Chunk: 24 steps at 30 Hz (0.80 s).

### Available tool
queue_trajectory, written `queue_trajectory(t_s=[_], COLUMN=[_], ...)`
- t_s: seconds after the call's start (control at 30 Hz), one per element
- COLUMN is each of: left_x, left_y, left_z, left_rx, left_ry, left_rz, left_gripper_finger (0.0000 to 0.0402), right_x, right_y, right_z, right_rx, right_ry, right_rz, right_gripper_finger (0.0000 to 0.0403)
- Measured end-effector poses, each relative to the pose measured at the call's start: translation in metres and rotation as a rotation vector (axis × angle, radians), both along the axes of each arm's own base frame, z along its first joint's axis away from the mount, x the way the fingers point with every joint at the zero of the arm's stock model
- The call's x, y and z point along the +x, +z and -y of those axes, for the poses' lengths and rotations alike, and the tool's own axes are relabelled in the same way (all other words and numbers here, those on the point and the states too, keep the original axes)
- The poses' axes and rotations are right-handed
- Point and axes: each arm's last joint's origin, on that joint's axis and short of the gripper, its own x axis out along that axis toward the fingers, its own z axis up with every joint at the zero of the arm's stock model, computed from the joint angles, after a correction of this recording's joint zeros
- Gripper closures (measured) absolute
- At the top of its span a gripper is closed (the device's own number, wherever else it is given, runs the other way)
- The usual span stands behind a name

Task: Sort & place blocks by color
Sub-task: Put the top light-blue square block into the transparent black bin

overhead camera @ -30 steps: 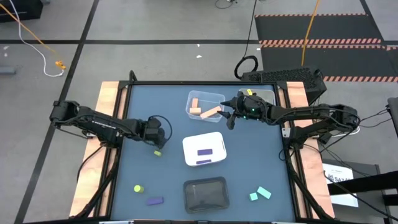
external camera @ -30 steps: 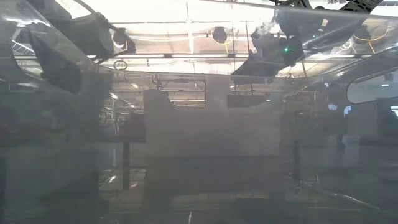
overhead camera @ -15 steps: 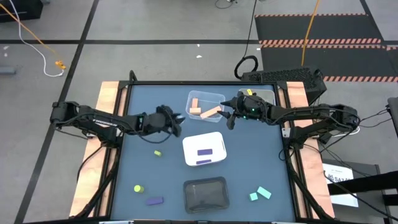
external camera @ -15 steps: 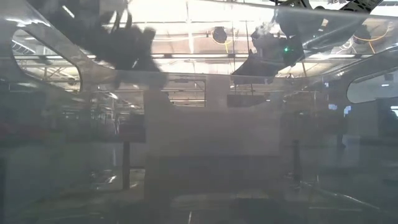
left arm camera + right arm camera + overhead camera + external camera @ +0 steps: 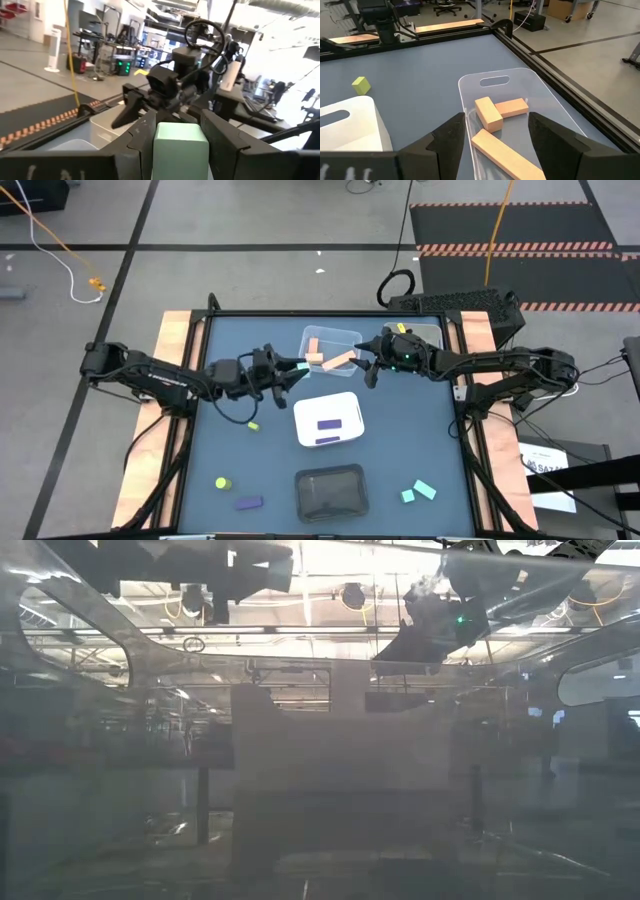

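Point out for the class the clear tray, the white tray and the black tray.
clear tray (image 5: 345, 335), high view, bare floor near its far rim
white tray (image 5: 345, 406), high view, bare right side
black tray (image 5: 331, 492), high view, middle of its floor

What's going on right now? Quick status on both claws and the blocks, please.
Left gripper shut on a light teal cube, beside the clear tray. Right gripper open, empty, over that tray's salmon-orange blocks. Nothing blocking.
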Motion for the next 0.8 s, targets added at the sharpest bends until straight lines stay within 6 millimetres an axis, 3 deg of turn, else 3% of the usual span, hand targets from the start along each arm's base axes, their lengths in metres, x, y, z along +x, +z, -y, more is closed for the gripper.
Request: queue_trajectory(t_s=[0.4, 0.8], left_x=[0.009, 0.045], left_y=[-0.016, -0.015], left_z=[0.032, 0.098], left_rx=[-0.247, -0.197], left_ry=[-0.175, -0.338], left_rz=[-0.016, -0.238], left_gripper_finger=[0.027, 0.027], right_x=[0.0, 0.0], right_y=[0.0, 0.0], right_z=[0.0, 0.0], right_rx=[0.0, -0.001], right_ry=[0.0, 0.0], right_rz=[0.0, 0.001], right_gripper_finger=[0.0193, 0.0193])
